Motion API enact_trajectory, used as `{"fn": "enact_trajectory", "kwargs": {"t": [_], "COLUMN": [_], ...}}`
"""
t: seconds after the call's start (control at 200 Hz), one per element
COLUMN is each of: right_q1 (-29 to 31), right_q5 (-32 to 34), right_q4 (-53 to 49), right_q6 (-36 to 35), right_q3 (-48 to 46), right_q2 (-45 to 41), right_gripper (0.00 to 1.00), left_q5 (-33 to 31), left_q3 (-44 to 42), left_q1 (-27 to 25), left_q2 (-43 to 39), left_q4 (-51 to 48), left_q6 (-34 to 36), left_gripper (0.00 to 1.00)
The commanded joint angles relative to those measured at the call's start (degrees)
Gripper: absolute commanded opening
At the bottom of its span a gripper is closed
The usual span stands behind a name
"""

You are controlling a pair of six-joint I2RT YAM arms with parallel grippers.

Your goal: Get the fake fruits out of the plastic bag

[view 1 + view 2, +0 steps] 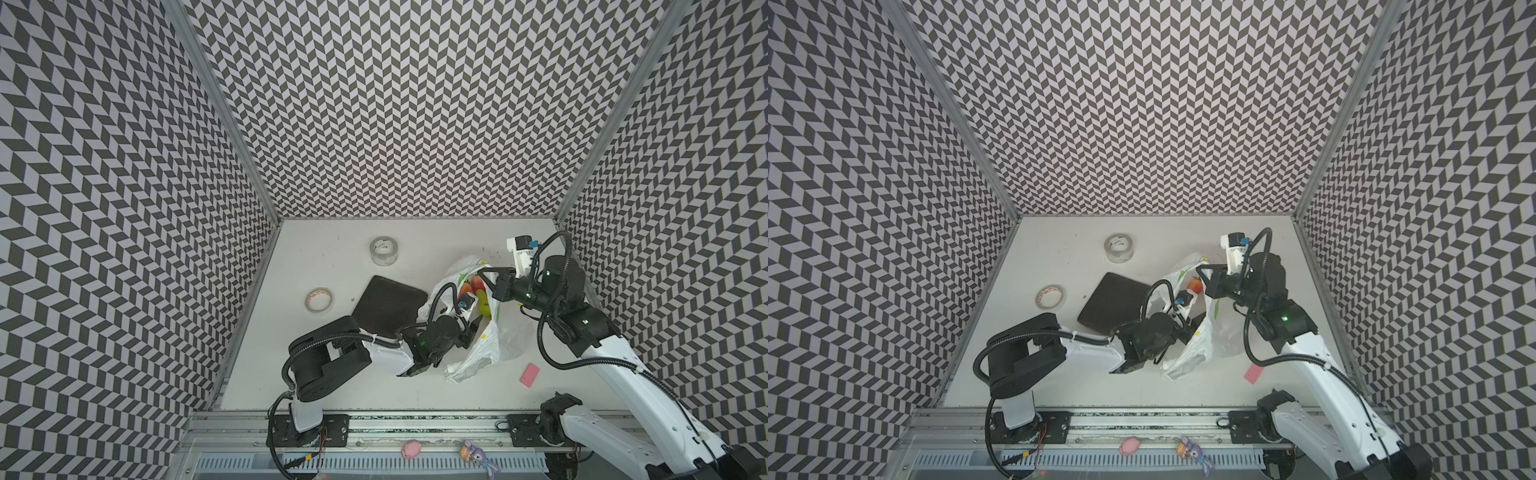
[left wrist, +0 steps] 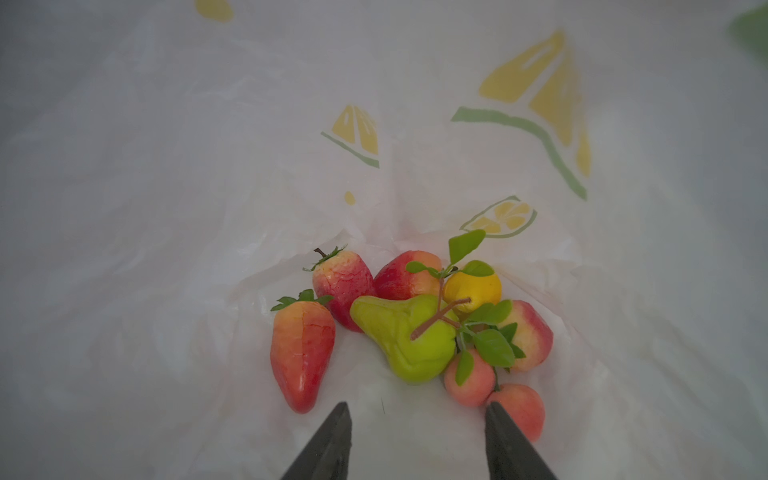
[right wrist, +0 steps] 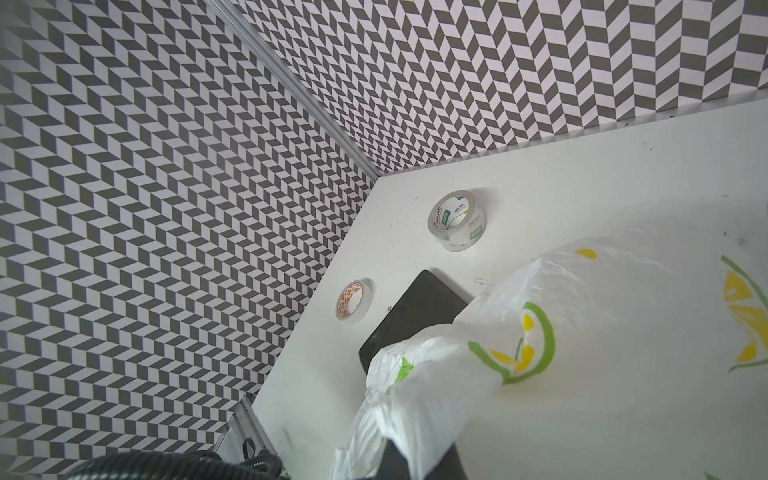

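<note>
The plastic bag (image 1: 505, 345) lies on the table (image 1: 332, 257), right of the middle in both top views, and the right gripper (image 3: 415, 453) is closed tight on a bunched piece of its rim. The left gripper (image 2: 415, 409) is inside the bag — jaws half apart, nothing between them — just before the fake fruits (image 2: 390, 324), which lie in one heap on the bag's bottom, the green pear (image 2: 415, 353) in the middle.

Colours we spot
White bag (image 2: 166, 166) w/ yellow-green citrus print; green pear (image 2: 409, 345), red strawberry (image 2: 301, 357), yellow lemon (image 2: 473, 289); walls (image 1: 395, 104) grey-white chevron.
</note>
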Motion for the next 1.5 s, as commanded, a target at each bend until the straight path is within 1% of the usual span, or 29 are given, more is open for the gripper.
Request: {"fn": "enact_trajectory", "kwargs": {"t": [0.0, 0.19, 0.375, 0.541, 0.616, 0.786, 0.956, 1.071, 1.131, 1.197, 1.332, 1.492], "right_q1": [-0.22, -0.22, -0.22, -0.22, -0.22, -0.22, -0.22, -0.22, -0.22, -0.21, -0.22, -0.13], "right_q5": [-1.74, -3.09, -1.61, -2.31, -2.66, -3.80, -5.57, -6.51, -6.71, -6.88, -7.39, -8.15], "right_q4": [2.85, 2.46, 0.06, -2.44, -3.07, -5.03, -5.11, -5.06, -4.97, -4.89, -4.20, -3.56], "right_q6": [-1.83, -2.41, -4.06, -7.23, -8.68, -10.40, -10.21, -9.88, -9.61, -9.24, -8.32, -7.73], "right_q3": [-0.24, 0.22, 0.12, -3.51, -6.19, -10.32, -12.13, -12.74, -12.98, -13.21, -13.52, -13.81], "right_q2": [-3.22, -3.81, -3.78, -4.89, -6.59, -9.14, -10.05, -10.47, -10.69, -10.85, -11.60, -11.86], "right_gripper": [0.00, 0.00, 0.00, 0.00, 0.00, 0.00, 0.00, 0.00, 0.00, 0.00, 0.00, 0.00], "left_q5": [-3.70, -5.45, -6.41, -6.26, -4.77, 1.27, 3.80, 6.28, 6.83, 6.37, 3.03, 0.15], "left_q3": [3.40, 7.60, 9.00, 7.96, 6.37, 2.78, 3.37, 3.75, 4.89, 6.65, 10.52, 14.93], "left_q1": [1.21, 2.95, 5.23, 6.87, 7.71, 8.88, 9.30, 10.02, 10.29, 10.43, 10.41, 9.95], "left_q2": [2.16, 6.80, 7.71, 7.59, 7.36, 7.04, 8.24, 8.87, 9.42, 10.28, 12.51, 15.41], "left_q4": [-3.01, -5.09, -6.66, -5.98, -3.70, 1.76, 1.75, 2.67, 1.52, -0.76, -5.65, -10.68], "left_q6": [-0.23, 0.26, -1.51, -1.98, -1.58, 0.68, 1.28, -0.23, -1.49, -3.00, -6.79, -7.51], "left_gripper": [0.55, 0.64, 0.72, 0.74, 0.74, 0.75, 0.78, 0.79, 0.80, 0.80, 0.79, 0.79]}}
